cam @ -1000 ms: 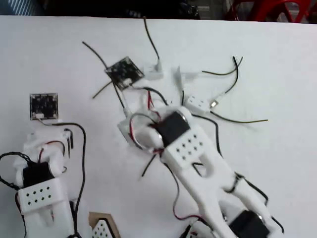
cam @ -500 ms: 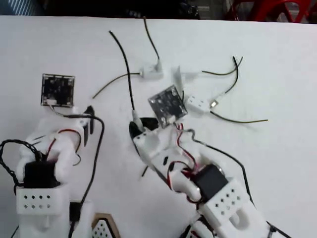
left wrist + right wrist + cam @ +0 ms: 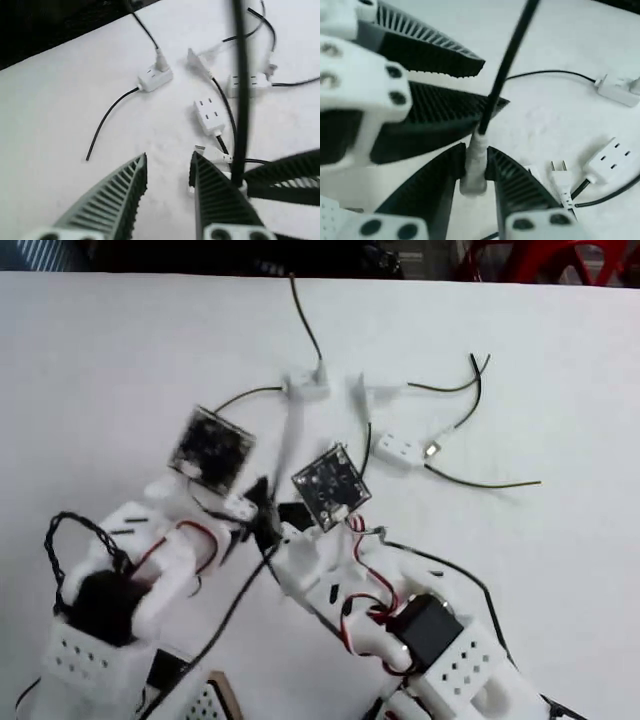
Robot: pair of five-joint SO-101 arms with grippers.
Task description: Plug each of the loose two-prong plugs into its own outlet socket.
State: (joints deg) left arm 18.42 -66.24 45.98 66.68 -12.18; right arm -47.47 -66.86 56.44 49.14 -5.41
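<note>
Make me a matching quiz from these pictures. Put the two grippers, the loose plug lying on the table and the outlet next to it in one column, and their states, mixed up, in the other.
Things:
1. right gripper
2. left gripper
3. loose two-prong plug
4. outlet socket beside that plug

States:
A. lies on the table, prongs bare
B. shut on a white plug
C. slots empty, facing up
D. open, holding nothing

Pairs: 1-B, 2-D, 3-A, 4-C
</note>
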